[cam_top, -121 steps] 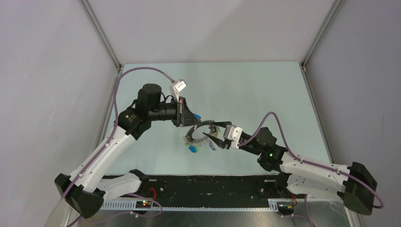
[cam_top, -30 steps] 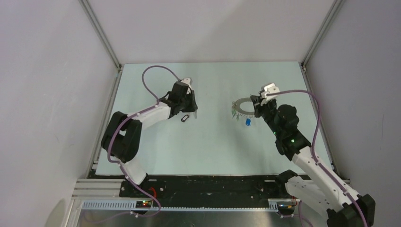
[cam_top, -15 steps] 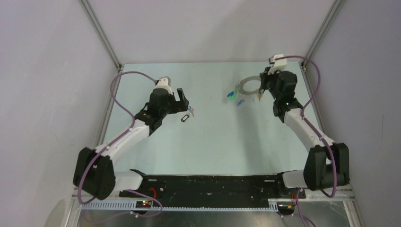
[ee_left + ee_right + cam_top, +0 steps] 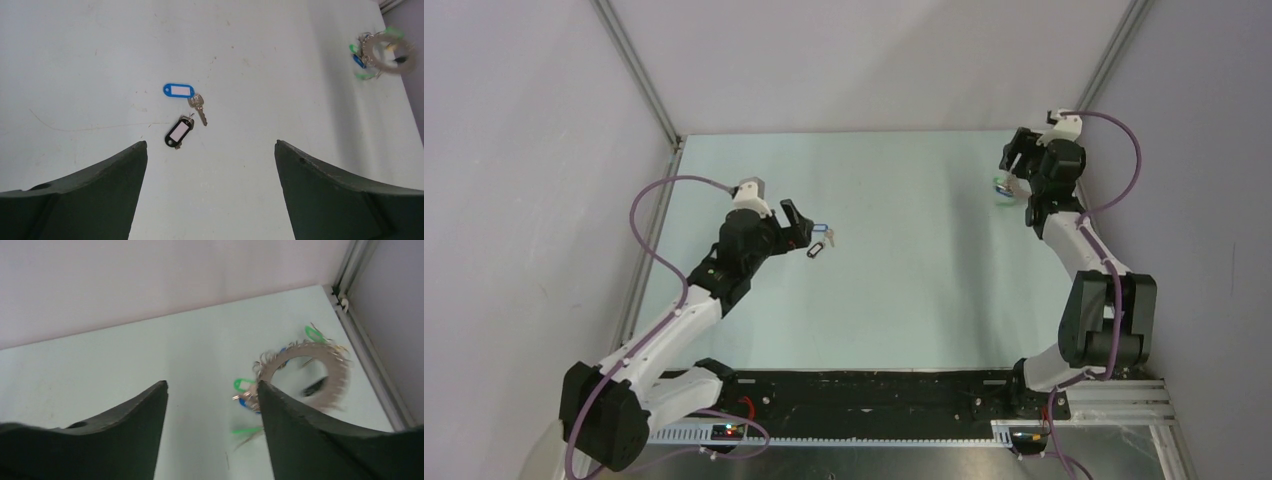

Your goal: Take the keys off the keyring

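Observation:
The keyring (image 4: 281,361), a silver hoop strung with green- and blue-tagged keys (image 4: 243,385), shows blurred just past my right gripper (image 4: 212,385), near the far right corner. That gripper is open and empty. From above, the keyring (image 4: 1002,186) is a small blur beside the right gripper (image 4: 1017,170). One loose key (image 4: 198,106) with a blue tag (image 4: 178,90) lies on the table next to a black tag (image 4: 178,133). My left gripper (image 4: 210,145) hangs open above and short of them. The top view shows the left gripper (image 4: 796,224) just left of the blue tag (image 4: 822,228).
The pale green table (image 4: 904,290) is walled by grey panels, with metal corner posts (image 4: 1092,80) at the back. A metal rail (image 4: 367,355) runs along the table's right edge, close to the keyring.
The right arm swung the keyring to the far right corner and its jaws opened, so the ring is free and blurred. The left gripper opened, drew back and came lower.

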